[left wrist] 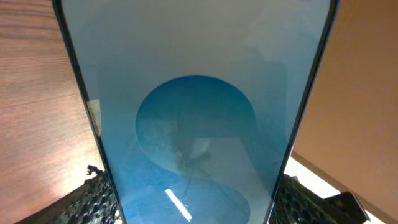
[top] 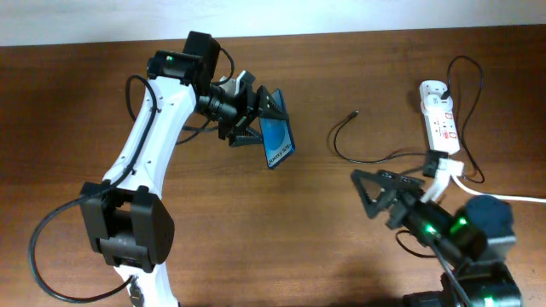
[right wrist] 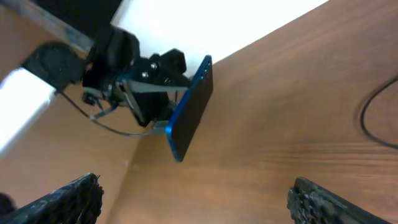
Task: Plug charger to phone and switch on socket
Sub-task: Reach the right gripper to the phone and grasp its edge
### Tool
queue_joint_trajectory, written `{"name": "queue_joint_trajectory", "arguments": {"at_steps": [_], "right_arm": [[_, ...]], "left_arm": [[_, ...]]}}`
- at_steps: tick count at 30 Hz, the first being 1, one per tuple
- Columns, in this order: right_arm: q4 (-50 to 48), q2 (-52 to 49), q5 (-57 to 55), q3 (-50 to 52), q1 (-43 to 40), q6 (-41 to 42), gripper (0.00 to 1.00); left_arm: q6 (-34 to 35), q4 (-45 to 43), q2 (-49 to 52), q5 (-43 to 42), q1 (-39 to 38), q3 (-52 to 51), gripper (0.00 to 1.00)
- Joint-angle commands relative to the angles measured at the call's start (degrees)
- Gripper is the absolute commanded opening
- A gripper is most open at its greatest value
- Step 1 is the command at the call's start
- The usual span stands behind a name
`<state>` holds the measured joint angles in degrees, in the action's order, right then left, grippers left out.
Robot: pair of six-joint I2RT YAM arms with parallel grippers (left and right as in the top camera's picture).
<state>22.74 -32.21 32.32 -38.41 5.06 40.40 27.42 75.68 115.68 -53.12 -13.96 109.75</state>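
Here, left hand [top: 266, 119] clamped on tilted phone [top: 278, 141] above table [top: 281, 239]; right hand [top: 363, 194] apart.

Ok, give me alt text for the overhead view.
The left end effector grips the blue-screened phone over a wooden table. The right end effector sits open near the black charger cable and white socket.
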Motion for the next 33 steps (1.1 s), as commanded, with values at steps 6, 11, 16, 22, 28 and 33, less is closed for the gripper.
{"name": "queue_joint_trajectory", "arguments": {"at_steps": [6,11,16,22,28,33], "right_arm": [[-12.41,-18.78,-71.76,-1.42,48.65,-2.97,0.98],[-35.34,-35.95,-72.3,-1.42,52.19,-11.67,0.99],[-43.36,-40.22,-65.66,-1.42,49.18,-11.43,0.88],[-44.92,-40.61,-47.3,-1.42,38.51,-2.03,0.82],[-50.64,-44.92,-44.33,-1.42,38.03,1.86,0.74],[-53.05,-46.66,-44.72,-1.44,37.99,2.12,0.57]], "left_arm": [[2.75,0.0,-2.14,-3.06,0.26,1.36,0.47],[2.71,0.02,-2.14,-3.08,0.26,1.36,0.47],[1.51,0.59,-2.14,-3.06,0.26,1.36,0.47],[1.2,0.68,-2.14,-3.06,0.26,1.36,0.47],[1.22,0.63,-2.14,-3.04,0.26,1.36,0.47],[1.2,0.63,-2.14,-3.02,0.24,1.36,0.46]]}}
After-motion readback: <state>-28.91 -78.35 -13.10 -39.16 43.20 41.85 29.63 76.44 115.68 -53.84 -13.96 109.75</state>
